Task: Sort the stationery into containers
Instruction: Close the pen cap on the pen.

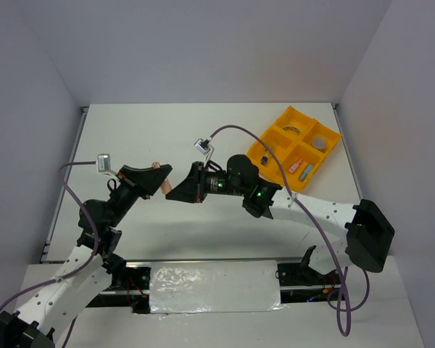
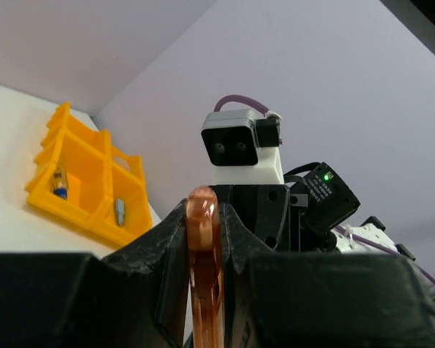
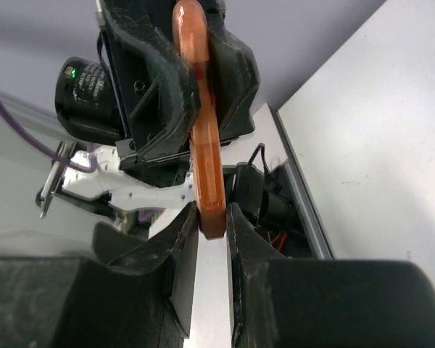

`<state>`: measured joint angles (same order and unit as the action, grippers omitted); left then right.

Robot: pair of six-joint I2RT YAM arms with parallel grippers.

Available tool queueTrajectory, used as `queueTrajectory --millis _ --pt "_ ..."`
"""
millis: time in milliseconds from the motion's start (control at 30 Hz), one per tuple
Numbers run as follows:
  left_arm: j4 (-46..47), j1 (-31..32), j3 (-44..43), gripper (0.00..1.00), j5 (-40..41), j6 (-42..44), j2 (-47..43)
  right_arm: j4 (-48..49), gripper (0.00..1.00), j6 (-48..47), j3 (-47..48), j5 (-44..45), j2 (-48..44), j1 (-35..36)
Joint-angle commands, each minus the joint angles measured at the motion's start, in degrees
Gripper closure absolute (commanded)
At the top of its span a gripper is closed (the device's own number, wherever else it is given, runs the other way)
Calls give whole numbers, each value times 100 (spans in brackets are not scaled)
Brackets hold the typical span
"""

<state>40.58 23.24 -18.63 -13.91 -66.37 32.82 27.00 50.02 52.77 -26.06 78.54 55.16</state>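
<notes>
The short translucent orange stick [image 3: 203, 138], above the white worktop [image 1: 167, 130] and well apart from the yellow-orange plastic tray [image 1: 275, 134], is clamped by both left pincer [image 2: 203, 225] and right pincer [image 3: 212, 221], seemingly mid hand-over: next the right should release so the left can carry it.

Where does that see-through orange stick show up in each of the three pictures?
Top external: the orange stick is left of centre, between the two arms' tips.
Left wrist: bottom centre, upright, pinched by the left tool.
Right wrist: centre, running from the top edge down into the right tool.
Shared landmark: the left tool clamped on the stick, visible in all three views.
</notes>
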Motion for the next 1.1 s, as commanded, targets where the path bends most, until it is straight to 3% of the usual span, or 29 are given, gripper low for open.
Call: queueTrajectory --millis 0,133,200,400,633,667,833,1067 --pt "-534 172 281 82 -1245 511 -12 719 100 -317 1129 1086 47 -250" --pt "-786 163 255 78 -1351 704 -91 981 100 -326 1349 806 266 -400" --pt "-963 172 98 69 -1360 896 -153 1218 100 -571 1332 358 346 -348" --pt "-1790 172 -579 60 -1245 1503 -294 2520 100 -467 340 -110 302 -339" --pt "-2597 172 -1379 9 -851 1952 -328 2126 100 -818 -29 -136 109 -295" --pt "-2729 172 -1484 6 -746 2013 -337 2073 100 -853 -65 -127 91 -312" --pt "-3354 172 -2126 3 -148 2505 -338 2221 100 -801 -417 -337 -32 -312" --pt "-3092 163 -2303 9 -418 2761 -346 2098 100 -1011 -733 -793 -427 -312"
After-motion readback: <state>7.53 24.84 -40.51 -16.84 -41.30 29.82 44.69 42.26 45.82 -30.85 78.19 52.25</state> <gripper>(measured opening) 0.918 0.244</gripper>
